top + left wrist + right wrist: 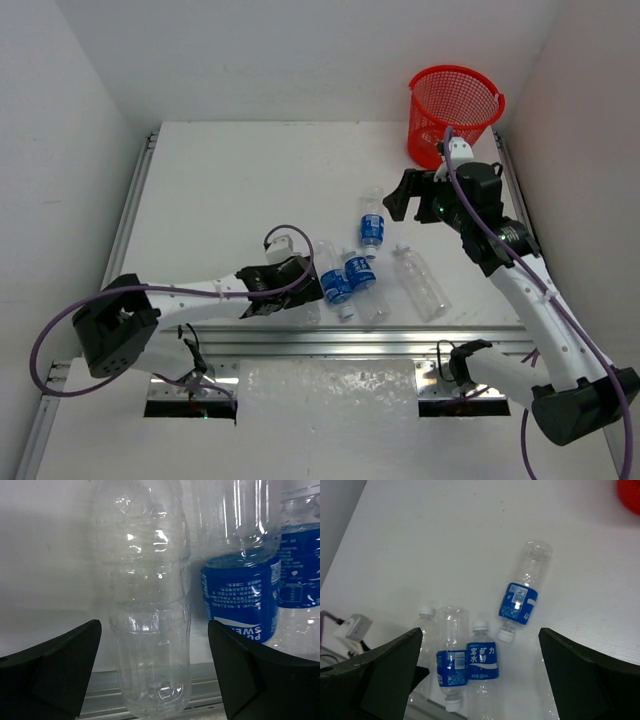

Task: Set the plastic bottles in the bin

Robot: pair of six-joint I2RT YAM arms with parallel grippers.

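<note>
An unlabelled clear plastic bottle (150, 620) lies between the fingers of my left gripper (152, 672), which is open with a gap on each side. In the top view the left gripper (308, 290) is low at the left end of the bottle cluster. Three blue-labelled bottles (336, 283) (360, 272) (372, 226) and another unlabelled one (421, 283) lie on the table. My right gripper (405, 200) hangs open and empty above them, in front of the red mesh bin (455, 108). The right wrist view looks down on the blue-labelled bottles (482, 662).
A metal rail (360, 343) runs along the table's near edge, just in front of the gripped-around bottle. White walls close in the left, back and right sides. The bin stands in the far right corner, and a sliver of it (631, 492) shows in the right wrist view.
</note>
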